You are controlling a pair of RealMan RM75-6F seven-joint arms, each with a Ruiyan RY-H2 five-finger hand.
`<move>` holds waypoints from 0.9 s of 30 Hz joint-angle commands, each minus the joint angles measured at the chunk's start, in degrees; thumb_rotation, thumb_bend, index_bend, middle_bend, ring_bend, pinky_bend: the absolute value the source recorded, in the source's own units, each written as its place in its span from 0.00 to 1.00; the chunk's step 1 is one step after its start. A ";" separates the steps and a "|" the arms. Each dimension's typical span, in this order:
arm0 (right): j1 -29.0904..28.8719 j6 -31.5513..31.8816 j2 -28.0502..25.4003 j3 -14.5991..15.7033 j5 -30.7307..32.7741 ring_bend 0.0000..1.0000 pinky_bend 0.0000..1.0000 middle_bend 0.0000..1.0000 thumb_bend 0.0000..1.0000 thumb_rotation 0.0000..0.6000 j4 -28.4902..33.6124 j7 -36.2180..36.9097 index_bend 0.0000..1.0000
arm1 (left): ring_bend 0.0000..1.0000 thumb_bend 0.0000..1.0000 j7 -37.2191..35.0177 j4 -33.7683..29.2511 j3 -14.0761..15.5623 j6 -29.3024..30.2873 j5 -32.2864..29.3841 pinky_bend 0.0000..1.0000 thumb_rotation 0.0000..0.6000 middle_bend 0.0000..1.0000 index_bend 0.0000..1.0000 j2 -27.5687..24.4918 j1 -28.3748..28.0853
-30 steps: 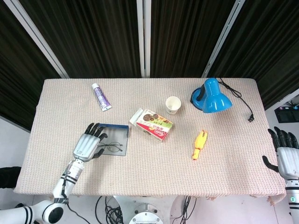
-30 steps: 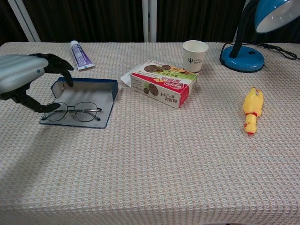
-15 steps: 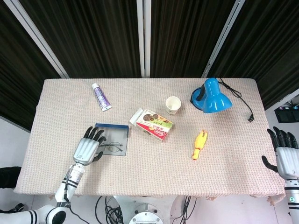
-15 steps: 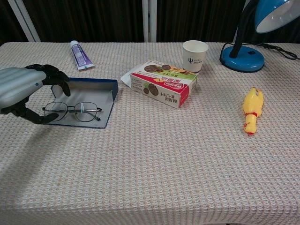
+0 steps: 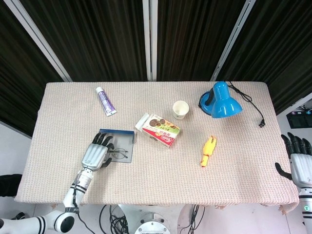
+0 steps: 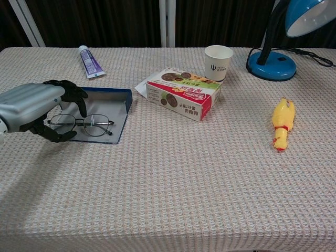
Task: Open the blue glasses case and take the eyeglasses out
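A: Where's the glasses case [image 6: 100, 111]?
B: Lying open on the table [image 6: 173, 178], left side — the eyeglasses [image 6: 84, 125] are inside it.

A: Left hand [image 6: 39, 107]?
B: Over the left end of the eyeglasses, fingers curled down around that lens. Whether it actually grips the frame — cannot tell.

A: Right hand [image 5: 300, 158]?
B: At the table's right edge, fingers spread, holding nothing.

A: Other stuff?
B: Toothpaste tube [image 5: 106, 101], snack box [image 6: 181, 93], paper cup [image 6: 218, 62], blue lamp [image 5: 222, 101], yellow rubber chicken [image 6: 282, 123].
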State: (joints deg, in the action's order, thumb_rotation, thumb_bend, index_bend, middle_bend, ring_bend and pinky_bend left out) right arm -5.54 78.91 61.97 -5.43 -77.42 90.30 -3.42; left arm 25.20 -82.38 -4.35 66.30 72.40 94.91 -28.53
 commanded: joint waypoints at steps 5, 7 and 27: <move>0.03 0.11 -0.03 0.02 -0.13 0.00 0.00 0.00 0.25 1.00 0.14 0.01 0.00 | 0.00 0.35 -0.65 0.49 0.53 -0.16 0.76 0.05 1.00 0.14 0.50 0.26 0.16; 0.03 0.17 -0.08 0.01 -0.17 0.00 0.00 0.00 0.25 1.00 0.25 -0.08 0.00 | 0.00 0.37 -0.90 0.71 0.81 0.03 1.51 0.05 1.00 0.15 0.53 0.30 0.19; 0.04 0.64 -0.47 -0.09 -0.43 0.00 0.00 0.00 0.25 1.00 1.21 -0.60 0.00 | 0.00 0.41 -1.90 -7.46 4.88 5.98 10.97 0.05 1.00 0.20 0.77 -4.40 2.99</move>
State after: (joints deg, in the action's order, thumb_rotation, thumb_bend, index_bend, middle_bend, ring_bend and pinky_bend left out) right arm -5.50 79.54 61.51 -5.51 -77.84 91.51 -4.02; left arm 22.91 -88.10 -0.52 70.98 81.63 91.69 -26.24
